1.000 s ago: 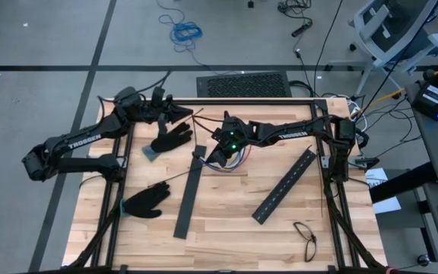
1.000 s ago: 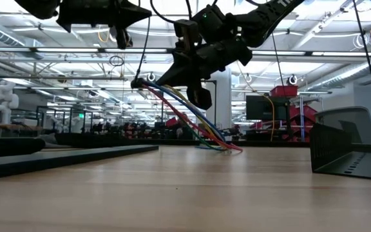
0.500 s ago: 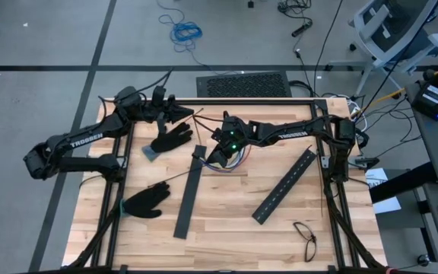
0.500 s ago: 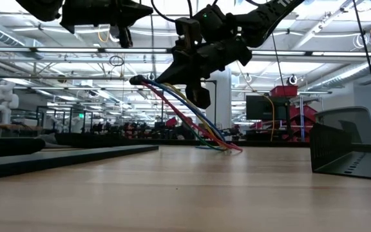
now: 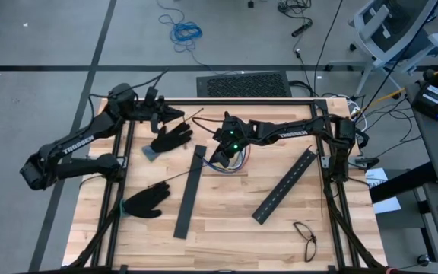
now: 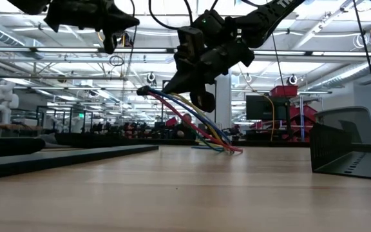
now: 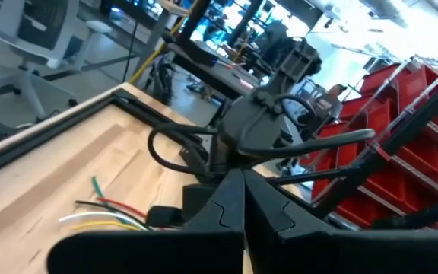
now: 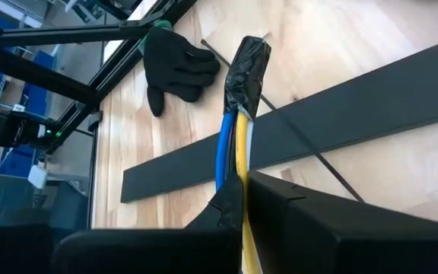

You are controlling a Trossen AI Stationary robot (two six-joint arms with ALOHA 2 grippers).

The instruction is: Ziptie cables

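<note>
hovering at ten o'clock over the wooden surface, the left pincer is clenched on a thin ziptie, above a black glove. just past centre toward twelve, the right pincer grips the cables, lifting their taped end while the far ends trail on the surface beside a black bar.

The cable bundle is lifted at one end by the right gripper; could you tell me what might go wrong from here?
1. The right gripper pinches the cables near their taped end; the free ends rest on the table, so a wire could slip out.
2. The left gripper, shut on a ziptie, hovers near the upper black glove. Lowering it could snag that glove.
</note>
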